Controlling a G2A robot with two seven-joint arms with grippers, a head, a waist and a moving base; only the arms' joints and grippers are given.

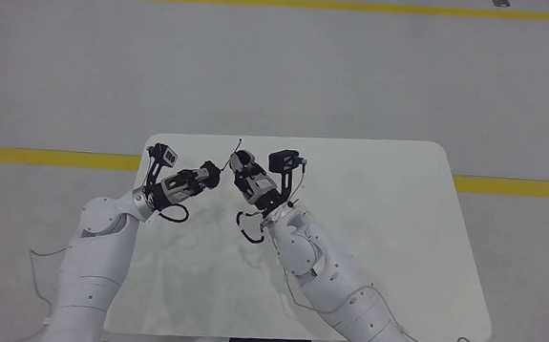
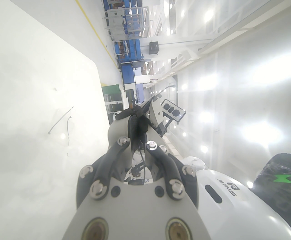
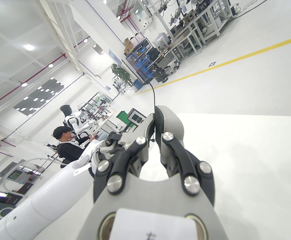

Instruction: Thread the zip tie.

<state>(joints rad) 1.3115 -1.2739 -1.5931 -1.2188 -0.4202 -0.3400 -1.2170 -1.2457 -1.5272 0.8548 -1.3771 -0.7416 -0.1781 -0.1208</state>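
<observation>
Black zip tie [image 1: 238, 149] is poking up where the left tool [image 1: 211, 174] and right tool [image 1: 239, 165] are nearly meeting, above the desk [image 1: 387, 208] near its far edge.

Left wrist view: the left tool is pinching narrow, seemingly on the thin tail. Two loose ties [image 2: 60, 120] are lying on the desk beyond, not obstructing.

Right wrist view: the right tool is clamping the strap, leaving the head end free. The tail probably needs aligning squarely with it, slowly.

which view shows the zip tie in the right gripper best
Right wrist view: the black zip tie rises clear from the shut right gripper, head end outermost. Top view gives just a thin dark sliver. In the left wrist view it shows as a thin dark line past the right gripper.
</observation>
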